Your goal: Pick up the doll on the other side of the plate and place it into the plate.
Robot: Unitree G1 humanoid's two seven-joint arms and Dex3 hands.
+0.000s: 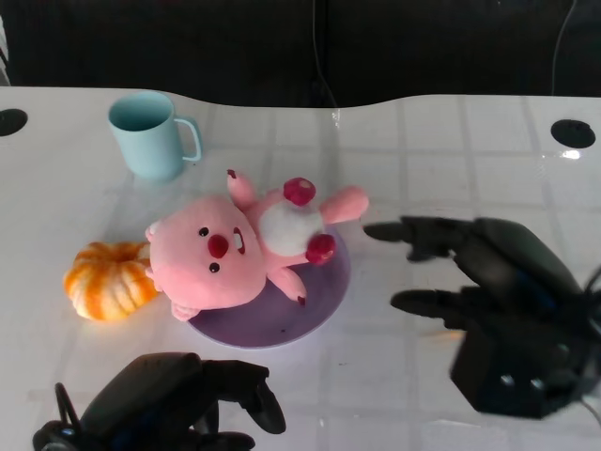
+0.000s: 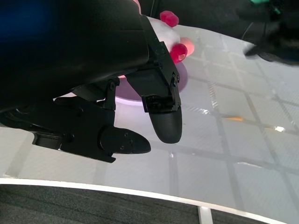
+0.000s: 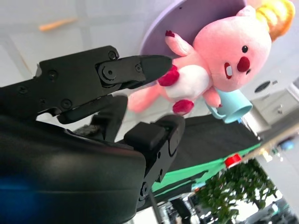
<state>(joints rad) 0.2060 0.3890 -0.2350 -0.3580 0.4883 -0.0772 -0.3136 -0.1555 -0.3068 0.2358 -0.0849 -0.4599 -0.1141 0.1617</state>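
A pink plush doll [image 1: 242,246] with a white belly and dark red paws lies on its back across the purple plate [image 1: 305,305], its head hanging over the plate's left rim. The right wrist view shows the same doll [image 3: 212,65] on the plate [image 3: 187,21]. My right hand [image 1: 470,268] hovers just right of the plate, fingers spread toward the doll's foot and holding nothing. My left hand [image 1: 178,399] sits near the table's front edge below the plate, fingers apart and empty. The left wrist view shows its fingers [image 2: 161,109] with the doll's red paws [image 2: 178,51] beyond.
A light blue mug [image 1: 150,133] stands at the back left. An orange and white plush pumpkin [image 1: 108,280] lies left of the plate, touching the doll's head. Two dark round holes [image 1: 573,133] sit in the white table near its far corners.
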